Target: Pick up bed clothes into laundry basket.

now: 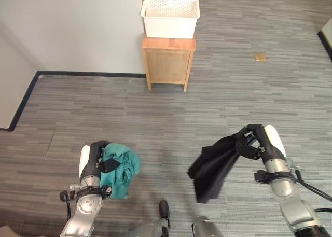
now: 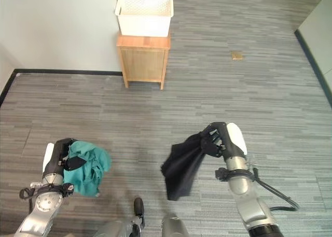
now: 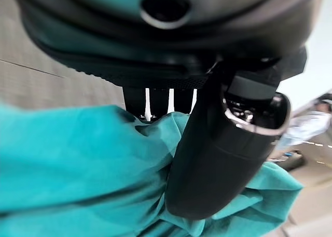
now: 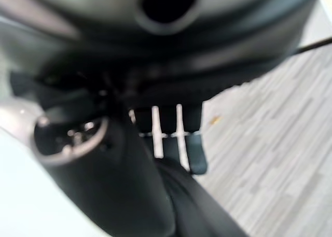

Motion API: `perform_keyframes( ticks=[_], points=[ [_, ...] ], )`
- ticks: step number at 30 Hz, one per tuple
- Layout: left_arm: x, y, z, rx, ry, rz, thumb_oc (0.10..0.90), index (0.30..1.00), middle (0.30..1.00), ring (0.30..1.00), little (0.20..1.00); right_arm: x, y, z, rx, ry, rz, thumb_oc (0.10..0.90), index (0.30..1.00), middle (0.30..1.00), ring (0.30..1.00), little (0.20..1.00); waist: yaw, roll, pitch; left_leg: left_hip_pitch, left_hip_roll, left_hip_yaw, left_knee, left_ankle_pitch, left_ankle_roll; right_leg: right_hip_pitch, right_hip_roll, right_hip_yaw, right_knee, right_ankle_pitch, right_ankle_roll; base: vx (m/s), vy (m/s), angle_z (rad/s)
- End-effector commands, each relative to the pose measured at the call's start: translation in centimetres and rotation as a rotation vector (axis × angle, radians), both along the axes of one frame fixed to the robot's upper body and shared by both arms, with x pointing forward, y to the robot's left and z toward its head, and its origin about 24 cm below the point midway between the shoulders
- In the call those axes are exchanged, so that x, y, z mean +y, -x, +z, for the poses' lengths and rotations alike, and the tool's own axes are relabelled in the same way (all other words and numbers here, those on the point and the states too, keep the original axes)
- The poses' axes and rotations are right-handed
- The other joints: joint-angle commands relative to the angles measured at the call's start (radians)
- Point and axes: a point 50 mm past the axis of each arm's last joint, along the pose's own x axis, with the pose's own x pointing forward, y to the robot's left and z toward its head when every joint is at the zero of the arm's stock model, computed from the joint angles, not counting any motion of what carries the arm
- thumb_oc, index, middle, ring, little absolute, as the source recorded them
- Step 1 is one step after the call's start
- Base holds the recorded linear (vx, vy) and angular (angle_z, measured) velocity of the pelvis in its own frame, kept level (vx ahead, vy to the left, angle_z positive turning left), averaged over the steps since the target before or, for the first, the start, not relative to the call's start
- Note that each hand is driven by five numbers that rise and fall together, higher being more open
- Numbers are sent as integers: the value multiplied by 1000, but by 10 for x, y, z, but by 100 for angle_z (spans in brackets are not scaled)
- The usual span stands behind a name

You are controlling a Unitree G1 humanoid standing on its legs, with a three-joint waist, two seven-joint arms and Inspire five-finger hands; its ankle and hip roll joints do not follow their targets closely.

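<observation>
- Hanging from the right hand (image 1: 257,141): a black garment (image 1: 211,167), long axis running down and toward the robot's left, lower end loose above the floor (image 1: 233,81).
- Right hand's fingers and thumb are curled tight on the garment's upper corner; the right wrist view shows the thumb (image 4: 124,190) pressed against dark cloth.
- Bunched in the left hand (image 1: 96,159): a teal garment (image 1: 120,169), crumpled into a lump with no clear long axis, its folds drooping down on the hand's inner side.
- Left wrist view shows the thumb (image 3: 223,149) clamped over teal cloth, fingers closed behind it.
- Both garments are held off the floor, well apart from each other, one at each side of the view.
- White laundry basket (image 1: 170,20), perforated near the rim, sits upright on a small wooden cabinet (image 1: 168,63) far ahead, beside a white wall (image 1: 67,29) with a dark baseboard.
- No writing or labels can be read on garments, basket or cabinet.
- A small tan patch (image 1: 260,57) lies on the floor right of the cabinet.
</observation>
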Motion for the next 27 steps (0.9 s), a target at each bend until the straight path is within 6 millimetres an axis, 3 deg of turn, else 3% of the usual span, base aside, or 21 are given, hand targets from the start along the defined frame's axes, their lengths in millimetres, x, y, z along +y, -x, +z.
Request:
perform_keyframes(
  ticks=[1,3,4,5,8,10,11,12,13,14,15,16,18,20,21,22,25,27],
  points=[
    [-24,-28,67,-367,6,-126,400,300,300,300,300,2,-20,63,-324,27,9,400,300,300,300,300,-87,2,-69,22,91,-105,-49,-58,-137,37,137,-41,-243,172,-24,473,-94,19],
    [-31,-32,73,-389,10,-153,400,300,300,300,300,2,-18,62,-328,10,6,400,300,300,300,300,-117,-19,-75,67,65,-120,-49,-104,-135,29,160,-35,-434,205,-34,506,-150,36],
    [-34,-34,76,-403,7,-158,400,300,300,300,300,1,-17,62,-332,8,6,400,300,300,300,300,-132,-28,-76,108,51,-134,-49,-142,-135,-8,165,-48,-526,258,-28,526,-165,23],
    [-36,-36,79,-414,8,-168,400,300,300,300,300,1,-15,62,-335,8,9,400,300,300,300,300,-145,-23,-79,132,54,-141,-49,-169,-141,-16,171,-68,-602,285,-18,589,-177,21],
    [-43,-40,82,-434,-13,-183,400,300,300,300,300,0,-5,62,-335,52,20,400,300,300,300,300,-204,-9,-72,234,90,-175,-49,-250,-167,-128,189,-83,-644,338,17,544,-225,33],
    [-49,-37,81,-435,-6,-209,400,300,300,300,300,-2,5,66,-344,84,41,400,300,300,300,300,-230,-10,-90,289,111,-190,-49,-282,-180,-89,169,-33,-646,362,10,514,-276,65],
    [-51,-34,78,-430,-6,-216,400,300,300,300,300,-4,9,67,-345,99,41,400,300,300,300,300,-243,-2,-102,309,128,-190,-49,-260,-195,-72,167,-12,-645,380,-1,435,-265,97],
    [-51,-31,75,-423,-1,-221,400,300,300,300,300,-6,12,68,-350,112,44,400,300,300,300,300,-250,6,-108,322,157,-182,-35,-196,-215,-51,170,-2,-639,388,-9,399,-311,81],
    [-50,-29,73,-418,4,-222,400,300,300,300,300,-5,13,72,-364,116,54,400,300,300,300,300,-253,10,-106,302,187,-170,61,-132,-230,-21,167,-3,-634,389,-17,518,-519,50],
    [-48,-27,71,-409,31,-207,400,300,300,300,300,-7,10,80,-382,140,60,400,300,300,300,300,-231,-18,-95,200,212,-178,322,25,-217,55,146,6,-633,379,-48,368,-423,11],
    [-48,-27,71,-409,31,-208,400,300,300,300,300,-7,10,80,-382,139,58,400,300,300,300,300,-232,-22,-92,185,209,-183,349,17,-217,54,142,5,-632,380,-48,373,-494,0],
    [-47,-26,72,-420,44,-202,400,300,300,300,300,-9,7,89,-410,163,55,400,300,300,300,300,-207,-58,-78,89,184,-204,553,46,-206,96,121,22,-636,376,-72,205,-357,-8],
    [-42,-25,71,-420,63,-179,400,300,300,300,300,-13,-1,102,-436,190,48,400,300,300,300,300,-165,-98,-75,-16,173,-156,678,15,-188,159,92,41,-646,353,-88,316,-392,-42],
    [-39,-22,68,-411,105,-161,400,300,300,300,300,-20,-6,108,-421,196,38,400,300,300,300,300,-118,-123,-71,-110,171,-97,651,-21,-189,211,62,48,-644,322,-96,409,-198,-55],
    [-36,-19,64,-397,128,-152,400,300,300,300,300,-27,-9,117,-414,218,27,400,300,300,300,300,-87,-110,-70,-162,148,-61,512,-34,-185,249,64,43,-644,296,-97,371,-86,-47],
    [-36,-18,63,-396,131,-152,400,300,300,300,300,-28,-9,117,-413,219,28,400,300,300,300,300,-84,-114,-72,-147,140,-53,491,-29,-183,251,56,48,-644,292,-95,412,-65,-43],
    [-30,-13,55,-365,130,-123,400,300,300,300,300,-33,-11,147,-503,284,10,400,300,300,300,300,-37,-75,-86,-148,60,23,182,-9,-174,332,91,43,-654,236,-91,346,-58,-33],
    [-30,-13,55,-365,130,-123,400,300,300,300,300,-33,-11,147,-503,284,10,400,300,300,300,300,-36,-77,-82,-138,57,25,171,-4,-174,336,88,44,-654,235,-91,71,-14,-29]
  ],
)
